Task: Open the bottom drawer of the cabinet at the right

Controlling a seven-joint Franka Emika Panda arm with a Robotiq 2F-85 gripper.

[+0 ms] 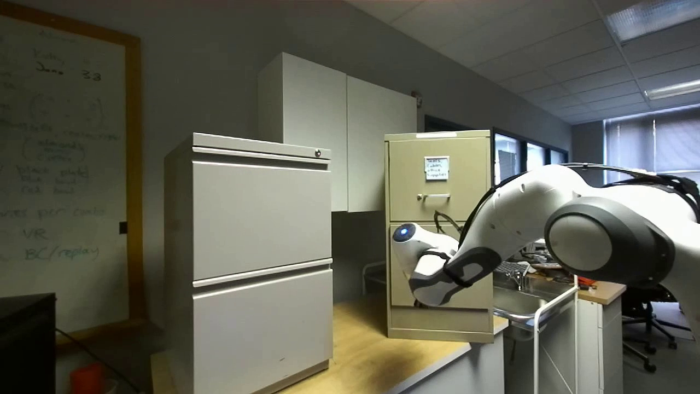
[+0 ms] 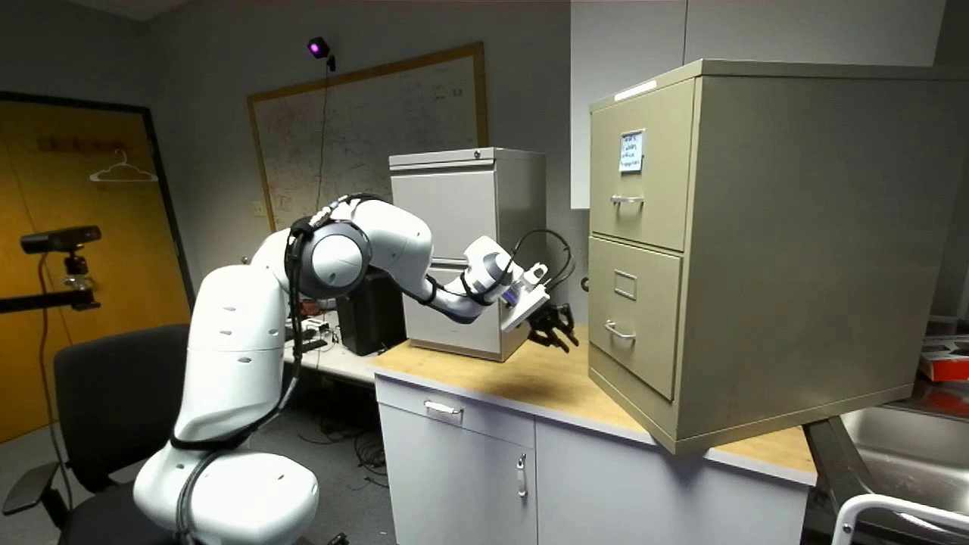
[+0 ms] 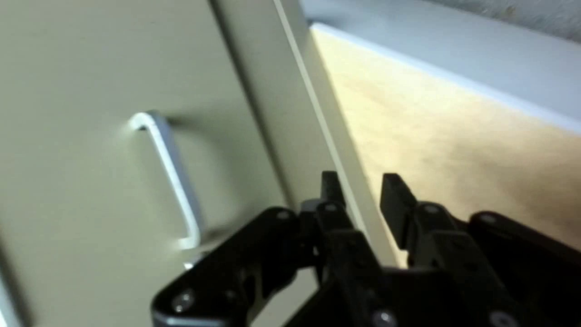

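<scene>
The cream filing cabinet (image 1: 404,158) stands on the counter, and its side faces the camera in an exterior view (image 2: 810,242). Its bottom drawer (image 2: 651,295) is shut, with a silver handle (image 2: 621,331) across its front. In an exterior view the arm covers much of the bottom drawer (image 1: 481,293) and its handle. In the wrist view the handle (image 3: 170,177) is left of the fingers, on the drawer front (image 3: 91,150). My gripper (image 2: 571,345) is in front of the drawer, apart from the handle. In the wrist view the gripper (image 3: 360,177) has its fingers apart with nothing between them.
A light-grey two-section cabinet (image 1: 262,219) stands on the same wooden counter (image 1: 366,350), behind the arm in an exterior view (image 2: 447,216). White cupboards (image 1: 380,137) hang on the wall. A sink (image 2: 923,446) and a white rail (image 1: 547,309) lie beyond the cream cabinet.
</scene>
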